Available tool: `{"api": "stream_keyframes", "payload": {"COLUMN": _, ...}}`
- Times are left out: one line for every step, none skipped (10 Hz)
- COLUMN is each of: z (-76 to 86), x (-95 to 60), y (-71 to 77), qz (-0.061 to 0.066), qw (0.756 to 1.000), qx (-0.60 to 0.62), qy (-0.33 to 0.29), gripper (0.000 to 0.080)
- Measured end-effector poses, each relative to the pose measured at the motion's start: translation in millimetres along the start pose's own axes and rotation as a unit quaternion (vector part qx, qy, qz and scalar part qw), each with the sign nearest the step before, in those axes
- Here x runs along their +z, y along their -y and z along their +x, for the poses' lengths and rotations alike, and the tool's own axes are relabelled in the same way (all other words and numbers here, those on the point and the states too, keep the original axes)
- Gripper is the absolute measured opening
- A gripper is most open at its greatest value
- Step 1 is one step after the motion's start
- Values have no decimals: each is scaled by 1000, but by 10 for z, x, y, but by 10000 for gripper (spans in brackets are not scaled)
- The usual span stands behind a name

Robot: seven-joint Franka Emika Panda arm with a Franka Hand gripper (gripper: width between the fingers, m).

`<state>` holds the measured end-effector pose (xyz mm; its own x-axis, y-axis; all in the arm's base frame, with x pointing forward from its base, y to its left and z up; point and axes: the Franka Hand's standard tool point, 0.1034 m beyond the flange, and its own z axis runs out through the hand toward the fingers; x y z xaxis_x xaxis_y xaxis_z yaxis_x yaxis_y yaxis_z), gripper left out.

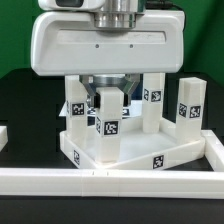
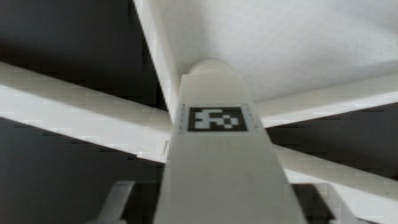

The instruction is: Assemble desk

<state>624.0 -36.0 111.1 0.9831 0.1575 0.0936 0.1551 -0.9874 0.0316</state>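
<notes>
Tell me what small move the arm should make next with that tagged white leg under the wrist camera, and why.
Probably turn the leg a little. It stands upright directly under the wrist, centred in the wrist view above the tabletop, and the fingers already grip it, so turning it now might screw it in.

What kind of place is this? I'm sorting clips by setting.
Most likely a robotics lab bench, not a home: a black table fenced by white border rails, white desk parts such as a leg carrying square marker tags, and a robot gripper above them.
</notes>
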Motion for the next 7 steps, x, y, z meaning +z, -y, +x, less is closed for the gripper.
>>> {"api": "stream_keyframes", "payload": {"z": -4, "x": -3, "y": -17, "qz": 1, "qw": 999, "qx": 40, "qy": 1, "gripper": 289}}
{"api": "stream_keyframes", "payload": {"z": -18, "x": -7, "y": -58, "qz": 3, "qw": 997, "qx": 83, "qy": 4, "gripper": 289}}
{"api": "stream_keyframes", "payload": {"z": -33, "x": 5, "y": -89, "qz": 4, "qw": 990, "qx": 139, "qy": 5, "gripper": 289}}
{"api": "stream_keyframes", "payload": {"z": -43, "x": 10, "y": -119, "qz": 9, "qw": 982, "qx": 189, "qy": 4, "gripper": 291}}
{"api": "stream_keyframes", "payload": {"z": -49, "x": 11, "y": -136, "qz": 12, "qw": 970, "qx": 241, "qy": 4, "gripper": 291}}
{"api": "stream_keyframes", "payload": {"z": -52, "x": 11, "y": -142, "qz": 15, "qw": 956, "qx": 292, "qy": 4, "gripper": 291}}
{"api": "stream_keyframes", "payload": {"z": -51, "x": 15, "y": -137, "qz": 15, "qw": 939, "qx": 343, "qy": 5, "gripper": 291}}
